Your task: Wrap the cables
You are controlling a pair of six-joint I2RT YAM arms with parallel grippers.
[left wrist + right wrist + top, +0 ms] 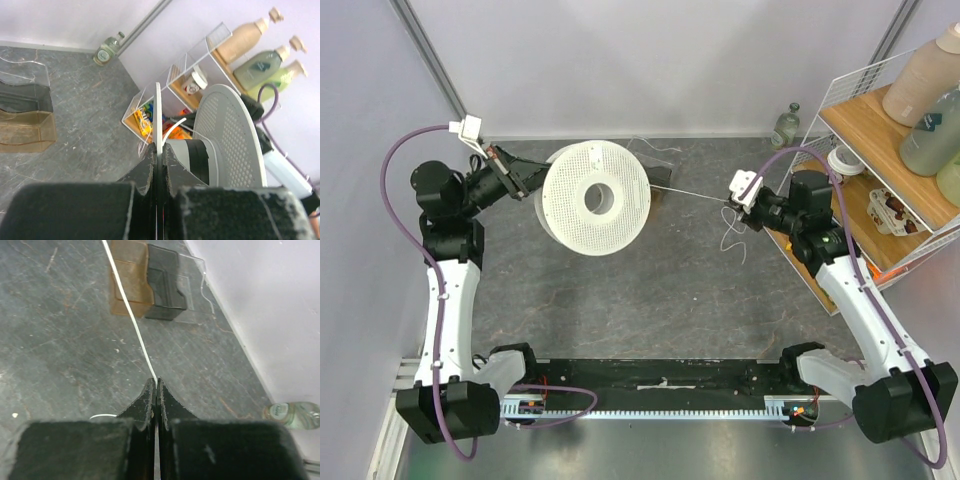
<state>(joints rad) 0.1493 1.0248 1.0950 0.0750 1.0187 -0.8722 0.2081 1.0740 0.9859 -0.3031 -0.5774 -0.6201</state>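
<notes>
We are clamping the left end effector (159,162) shut on the spool (595,197) rim; the right end effector (156,390) is pinching the cable (131,317) taut above the tabletop (650,290); we should be feeding it evenly between the flanges; the wire shelf (860,125) is holding bottles (925,75)

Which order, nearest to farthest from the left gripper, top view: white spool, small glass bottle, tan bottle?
1. White spool, held by the left gripper.
2. Small glass bottle, at the far side, right of centre.
3. Tan bottle, on the shelf, far right.
</notes>
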